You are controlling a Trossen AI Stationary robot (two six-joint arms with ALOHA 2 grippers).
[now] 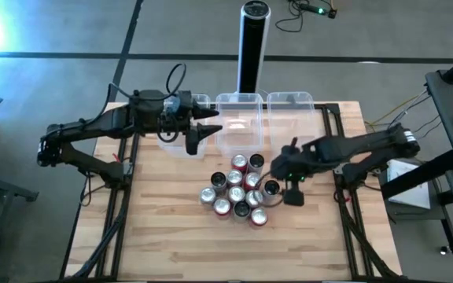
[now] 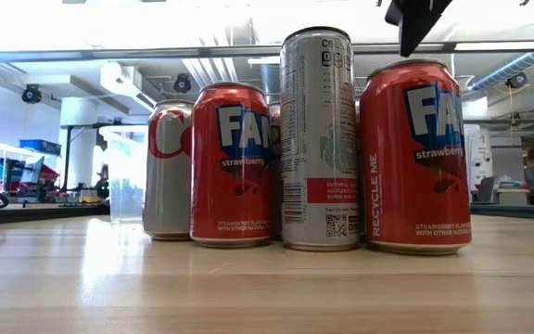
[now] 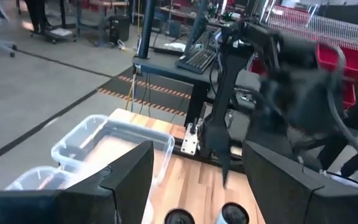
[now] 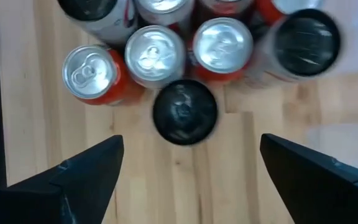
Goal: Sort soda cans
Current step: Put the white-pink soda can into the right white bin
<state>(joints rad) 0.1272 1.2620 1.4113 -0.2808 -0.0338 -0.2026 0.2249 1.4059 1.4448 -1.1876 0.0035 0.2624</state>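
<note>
Evidently, a first pick was being lined up: the right gripper (image 4: 185, 168), jaws apart, was held above a black-topped can (image 4: 184, 111) at the edge of the table-centre cluster of red, silver and black soda cans (image 1: 239, 191), and a straight descent was judged necessary.

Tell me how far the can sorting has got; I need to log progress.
Nothing looks sorted yet: the soda cans all stand clustered mid-table, and the clear bins at the far edge show no cans. In hand: the right gripper hangs open over the cluster's right edge, holding nothing; the left gripper waits open near the bins. The whole cluster remains to sort.
</note>
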